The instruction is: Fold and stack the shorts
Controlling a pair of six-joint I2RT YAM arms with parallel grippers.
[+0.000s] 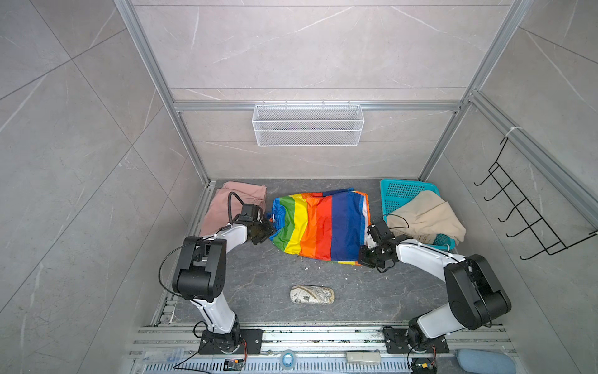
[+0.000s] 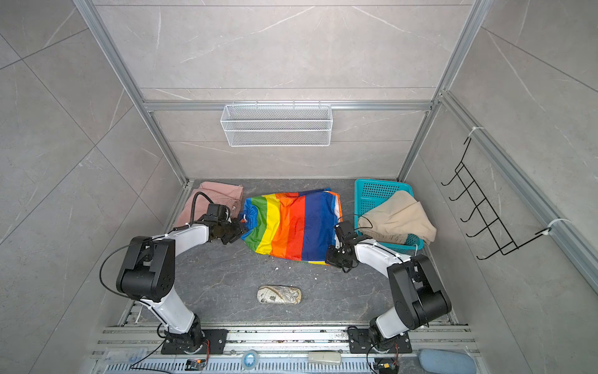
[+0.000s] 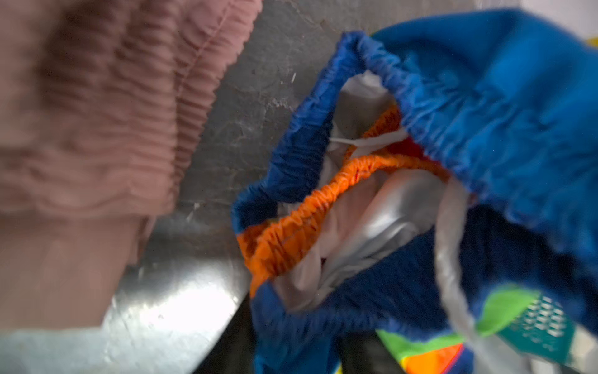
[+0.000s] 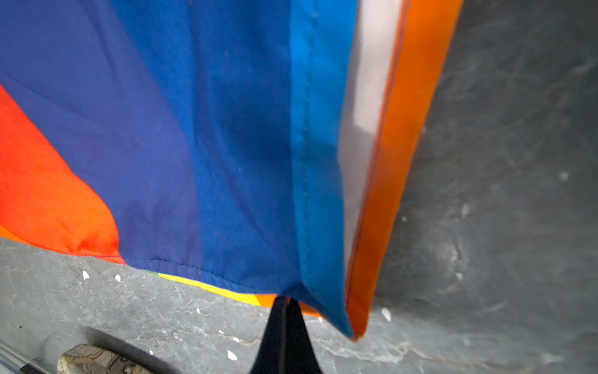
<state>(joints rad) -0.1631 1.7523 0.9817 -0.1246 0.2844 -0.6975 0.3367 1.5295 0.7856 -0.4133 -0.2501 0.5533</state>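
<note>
while the rainbow-striped shorts [image 1: 320, 223] lie spread across the middle of the dark table [image 1: 259, 285], an arm meets them at each end. in both top views their gathered waistband points left and their leg hems point right, with the stripes running from green through yellow, orange and red to blue. the right gripper [image 4: 284, 302] is at the near right corner of the cloth. in the right wrist view its two dark fingers are pressed tight together, pinching the stitched blue hem, and the fabric fans away from that pinch. the left gripper [image 1: 270, 230] sits right at the waistband end, touching or just short of the cloth. the top views are too small to show how its jaws stand. the left wrist view is blurred and shows the bunched blue and orange elastic, white lining and a white cord, with the two dark fingers apart at the bottom edge, but i cannot tell whether it has hold of anything. the dusty pink shorts [image 1: 226, 197] lie in the far left corner of the table, partly under the left arm and just beside the waistband of the striped pair, with bare table between them. the beige shorts [image 1: 427, 217] are draped over the near part of the teal basket [image 1: 401, 191] in the far right corner, spilling past its right rim. a small patterned pouch [image 1: 312, 294] lies alone on the near side of the table, well apart from all three.
</note>
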